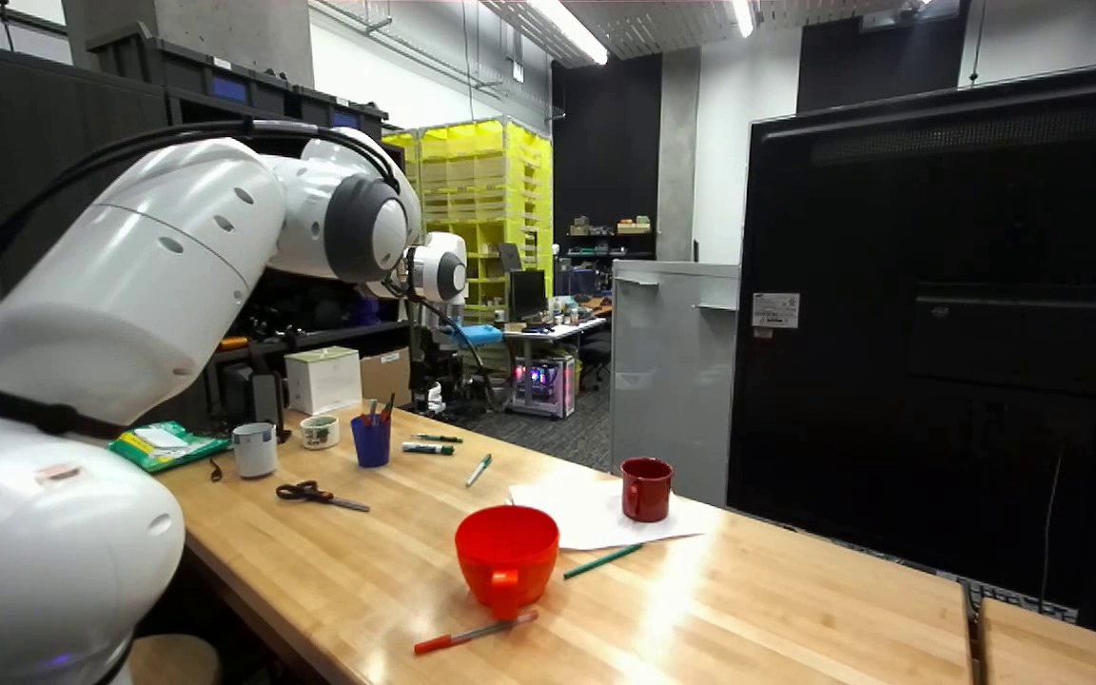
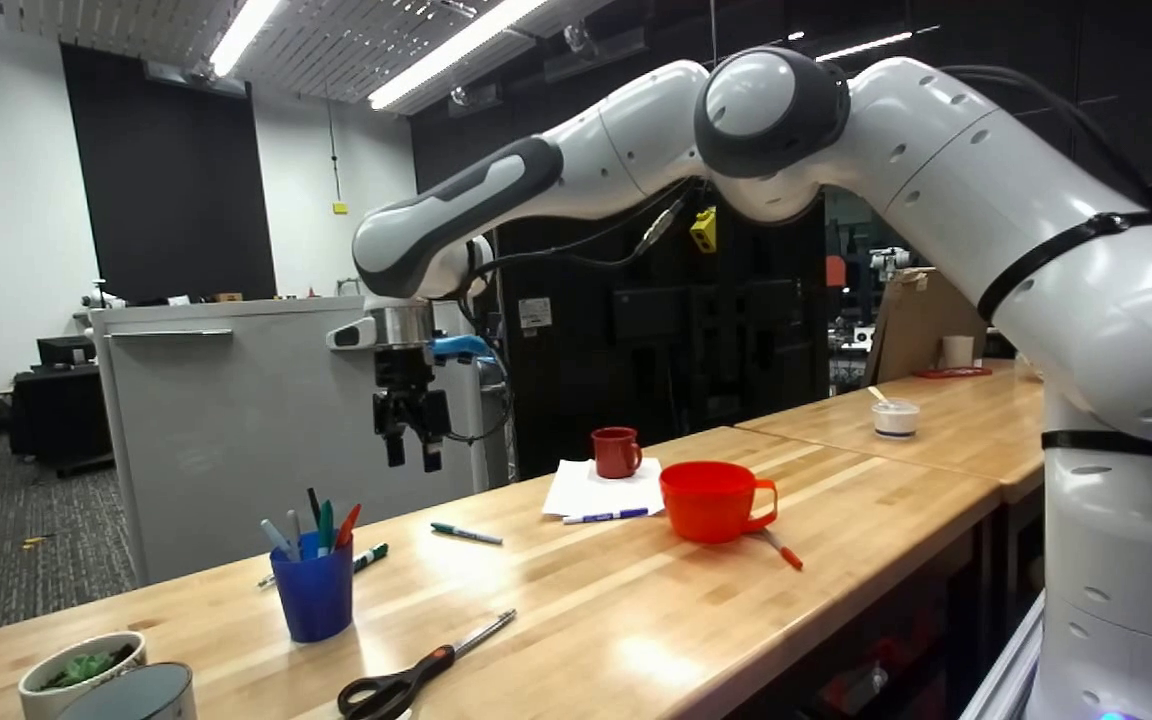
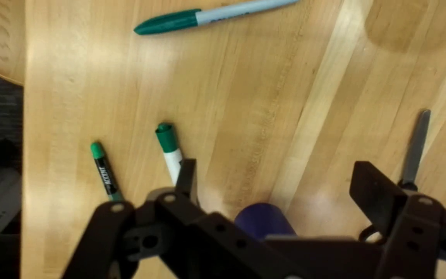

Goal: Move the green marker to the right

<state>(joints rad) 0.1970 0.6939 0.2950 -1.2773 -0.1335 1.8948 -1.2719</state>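
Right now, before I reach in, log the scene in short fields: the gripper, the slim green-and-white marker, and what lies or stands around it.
Gripper: open, holding nothing, above the table
Blue pen cup: upright, holding pens
White paper: dark red mug standing on it
Slim green-and-white marker: lying on the table, between the pen cup and the paper
Thick green-capped marker: near the pen cup
Scissors: lying on the table
Bright red bowl: upright, red pen beside it

Wrist view: blue cup [image 3: 263, 221] partly hidden behind jaws.
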